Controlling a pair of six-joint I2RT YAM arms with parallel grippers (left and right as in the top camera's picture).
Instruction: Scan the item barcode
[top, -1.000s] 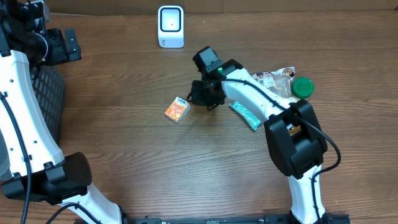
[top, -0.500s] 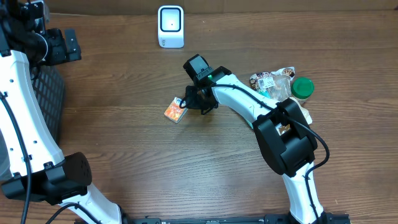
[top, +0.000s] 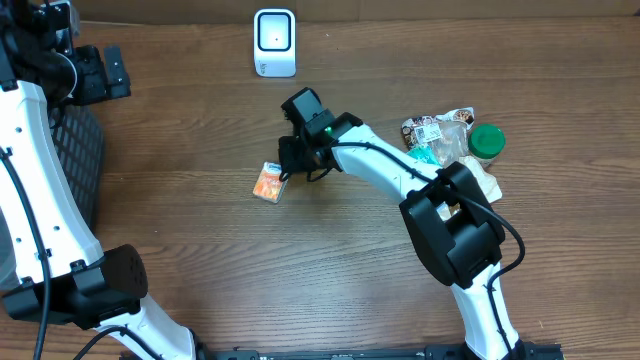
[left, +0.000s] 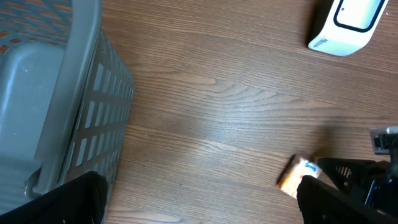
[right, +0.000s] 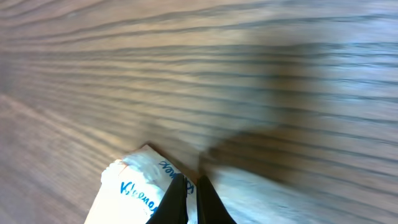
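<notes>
The item, a small orange and white Kleenex tissue pack (top: 268, 184), lies flat on the wooden table, left of centre. My right gripper (top: 288, 165) is shut, its tips resting against the pack's right end. In the right wrist view the closed fingertips (right: 189, 193) press on the pack's white printed end (right: 134, 193); nothing sits between them. The white barcode scanner (top: 274, 43) stands at the table's far edge, apart from the pack. My left gripper (top: 110, 72) hangs open at the far left, holding nothing; its view shows the pack (left: 298, 174) and the scanner (left: 348, 25).
A grey slotted basket (top: 80, 170) stands at the left edge, under my left arm (left: 62, 93). At the right sits a pile of other goods: a green-lidded jar (top: 487, 141) and a clear snack bag (top: 435, 128).
My right gripper has swung left and slightly nearer the scanner, staying shut, and the tissue pack has slid left along the table with it. The left arm has not moved.
</notes>
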